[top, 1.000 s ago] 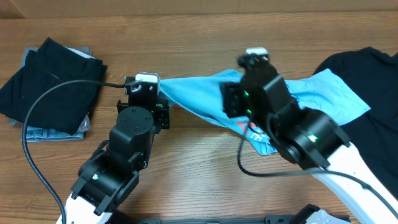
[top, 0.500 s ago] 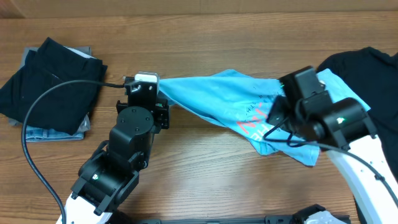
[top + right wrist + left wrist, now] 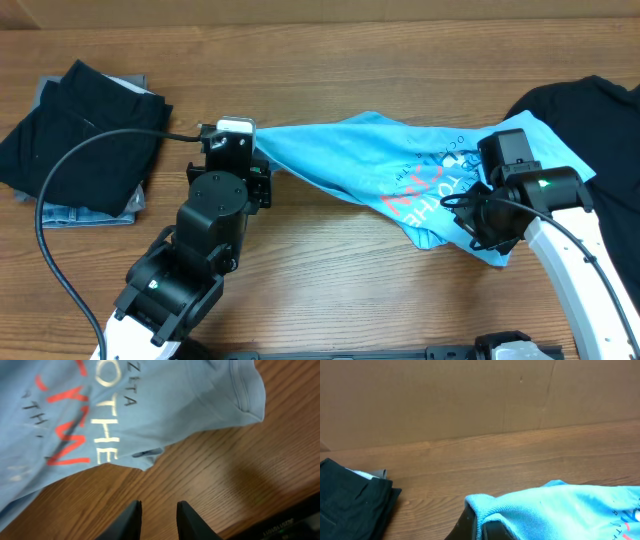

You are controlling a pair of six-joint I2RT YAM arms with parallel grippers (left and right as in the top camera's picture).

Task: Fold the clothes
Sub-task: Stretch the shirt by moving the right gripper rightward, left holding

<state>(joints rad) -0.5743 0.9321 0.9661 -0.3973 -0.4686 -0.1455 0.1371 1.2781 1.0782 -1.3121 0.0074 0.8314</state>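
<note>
A: What are we working on?
B: A wood-grain counter (image 3: 330,60), planks running left to right, with a plain brown board wall (image 3: 470,400) behind it. A folded dark pile (image 3: 80,130) sits at the far left and a black garment (image 3: 590,110) at the far right.

A: And the light blue T-shirt (image 3: 370,150)?
B: It lies mid-counter, its long axis left to right. It is narrow at the left end and widens to the right, where it touches the black garment. The red and pale lettering faces up.

A: The arms?
B: The left gripper (image 3: 480,527) is clamped on the shirt's rolled left edge. The right gripper (image 3: 158,507) has a narrow gap between its jaws and holds nothing. It hangs over bare wood just beside the shirt's near hem.
</note>
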